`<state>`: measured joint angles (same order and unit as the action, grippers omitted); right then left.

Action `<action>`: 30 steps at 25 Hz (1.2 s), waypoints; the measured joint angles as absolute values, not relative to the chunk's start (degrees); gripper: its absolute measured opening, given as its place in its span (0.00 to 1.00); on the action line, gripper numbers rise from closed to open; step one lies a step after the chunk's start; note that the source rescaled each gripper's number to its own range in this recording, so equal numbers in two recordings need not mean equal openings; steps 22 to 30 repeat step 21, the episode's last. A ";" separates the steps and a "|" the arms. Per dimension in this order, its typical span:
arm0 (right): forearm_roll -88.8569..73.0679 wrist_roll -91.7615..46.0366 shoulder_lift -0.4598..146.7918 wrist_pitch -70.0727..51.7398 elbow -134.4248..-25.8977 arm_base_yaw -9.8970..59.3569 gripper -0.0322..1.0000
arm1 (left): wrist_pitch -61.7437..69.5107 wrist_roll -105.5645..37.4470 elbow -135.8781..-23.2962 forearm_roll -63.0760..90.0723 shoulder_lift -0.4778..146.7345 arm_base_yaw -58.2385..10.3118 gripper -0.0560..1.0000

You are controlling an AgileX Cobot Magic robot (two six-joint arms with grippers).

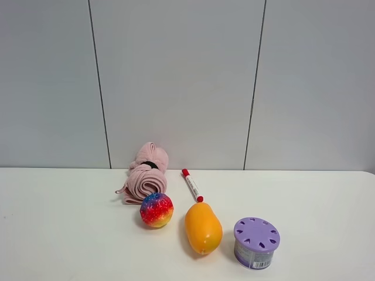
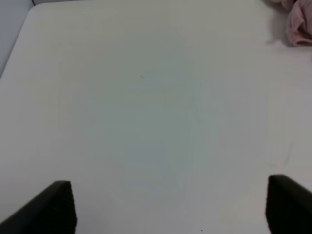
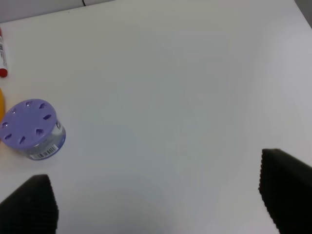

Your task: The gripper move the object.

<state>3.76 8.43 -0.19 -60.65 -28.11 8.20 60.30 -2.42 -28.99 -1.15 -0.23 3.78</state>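
The pale pink rolled towel bundle [image 1: 145, 174] with a black band lies on the white table [image 1: 64, 222] near the back wall, just behind the rainbow ball [image 1: 156, 209]. A corner of it shows in the left wrist view [image 2: 298, 22]. Neither arm shows in the exterior high view. My left gripper [image 2: 170, 207] is open and empty over bare table, well away from the towel. My right gripper [image 3: 161, 204] is open and empty, with the purple container [image 3: 33, 129] off to one side.
An orange mango-shaped toy [image 1: 203, 228] lies in front of a red-capped marker [image 1: 191, 185]. The purple round container [image 1: 256, 242] stands at the front right. The marker's tip shows in the right wrist view [image 3: 2, 58]. A grey panelled wall stands behind the table.
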 joint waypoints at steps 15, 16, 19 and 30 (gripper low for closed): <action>3.76 8.43 -0.19 -60.65 -28.11 8.20 0.98 | 60.30 -2.42 -28.99 -1.15 -0.23 3.78 1.00; 3.76 8.43 -0.19 -60.65 -28.11 8.20 0.98 | 60.30 -2.42 -28.99 -1.15 -0.23 3.78 1.00; 3.76 8.43 -0.19 -60.65 -28.11 8.20 0.98 | 60.30 -2.42 -28.99 -1.15 -0.23 3.78 1.00; 3.76 8.43 -0.19 -60.65 -28.11 8.20 0.98 | 60.30 -2.42 -28.99 -1.15 -0.23 3.78 1.00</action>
